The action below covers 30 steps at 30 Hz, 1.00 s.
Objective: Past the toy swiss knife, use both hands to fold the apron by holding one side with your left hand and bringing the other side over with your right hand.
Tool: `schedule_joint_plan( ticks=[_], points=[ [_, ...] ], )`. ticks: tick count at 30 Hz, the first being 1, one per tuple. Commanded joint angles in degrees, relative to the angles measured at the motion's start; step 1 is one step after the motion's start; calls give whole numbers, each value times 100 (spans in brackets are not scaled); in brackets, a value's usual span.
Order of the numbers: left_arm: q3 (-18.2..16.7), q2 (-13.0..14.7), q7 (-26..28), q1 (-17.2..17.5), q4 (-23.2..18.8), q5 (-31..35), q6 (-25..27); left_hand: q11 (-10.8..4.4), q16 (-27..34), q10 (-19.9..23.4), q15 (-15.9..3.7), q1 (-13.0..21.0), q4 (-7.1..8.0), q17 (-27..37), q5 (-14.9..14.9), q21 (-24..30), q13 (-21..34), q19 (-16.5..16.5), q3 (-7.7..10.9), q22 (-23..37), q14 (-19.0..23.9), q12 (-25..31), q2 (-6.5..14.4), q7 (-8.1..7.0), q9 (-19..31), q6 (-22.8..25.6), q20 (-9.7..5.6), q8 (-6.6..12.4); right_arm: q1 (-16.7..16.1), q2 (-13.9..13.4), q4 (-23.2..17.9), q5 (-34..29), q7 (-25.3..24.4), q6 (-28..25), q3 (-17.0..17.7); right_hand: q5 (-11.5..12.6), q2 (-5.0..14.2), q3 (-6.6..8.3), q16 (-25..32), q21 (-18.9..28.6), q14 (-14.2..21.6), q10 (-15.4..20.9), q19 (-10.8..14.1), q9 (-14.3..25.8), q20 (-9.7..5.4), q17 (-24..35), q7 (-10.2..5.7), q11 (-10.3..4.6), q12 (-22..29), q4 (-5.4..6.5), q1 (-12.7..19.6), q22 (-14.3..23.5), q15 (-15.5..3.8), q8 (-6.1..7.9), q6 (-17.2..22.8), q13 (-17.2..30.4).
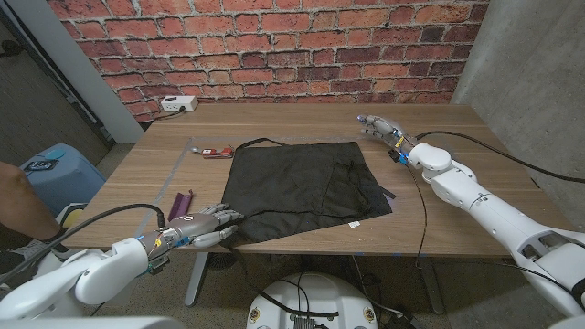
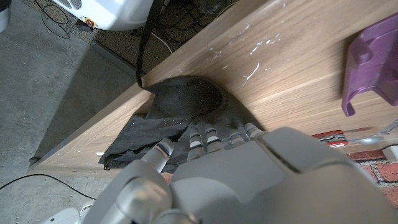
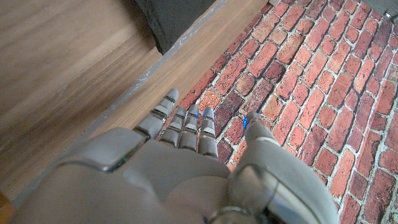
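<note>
The black apron [image 1: 302, 187] lies spread out in the middle of the wooden table, past the red toy swiss knife [image 1: 217, 153] at its far left corner. My left hand [image 1: 206, 227] is at the apron's near left corner. Its fingers are stretched out, and in the left wrist view the fingertips [image 2: 199, 138] lie on the dark cloth [image 2: 186, 106] without gripping it. My right hand [image 1: 379, 126] hovers beyond the apron's far right corner, fingers extended and apart, holding nothing. The right wrist view shows this hand [image 3: 186, 168] pointing toward the brick wall, with an apron corner [image 3: 177, 18] at the upper left.
A purple object [image 1: 183, 200] lies left of my left hand and also appears in the left wrist view [image 2: 373, 62]. A white power strip [image 1: 178, 104] sits at the far left table edge. A black cable [image 1: 422, 206] crosses the table's right side. A person's arm [image 1: 18, 206] is at the left.
</note>
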Motion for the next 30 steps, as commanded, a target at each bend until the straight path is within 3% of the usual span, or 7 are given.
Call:
schedule_joint_plan(
  ticks=[1,11,30],
  points=[
    [67,100,-38,-12,7,-35,67,4,-16,-23,23,-384,1,9,21,13,6,-1313,37,23,-254,-38,-339,-1,29,-56,-24,-12,-84,-570,-1299,-598,-387,-1295,-169,13,-48,0,72,58,158,197,157,-2,85,-4,79,63,65,-81,103,16,76,53,202,0],
    [117,150,49,-44,36,-69,31,2,-14,-11,29,-382,1,8,23,17,6,-1303,46,22,-243,-30,-338,6,29,-38,-30,5,35,-833,-1875,-1027,-340,-2105,-384,35,-91,-47,234,161,725,737,643,-1,218,-19,186,192,138,-191,272,28,138,115,663,-3],
    [193,271,7,-112,91,-195,32,11,-14,14,34,-374,-1,8,32,24,7,-1282,78,20,-220,-16,-330,3,30,-33,-39,20,716,-757,-1992,-1927,86,-2837,-977,92,-198,-51,310,146,1031,1117,791,5,342,-9,304,215,221,-294,483,34,99,96,800,53]
  ],
)
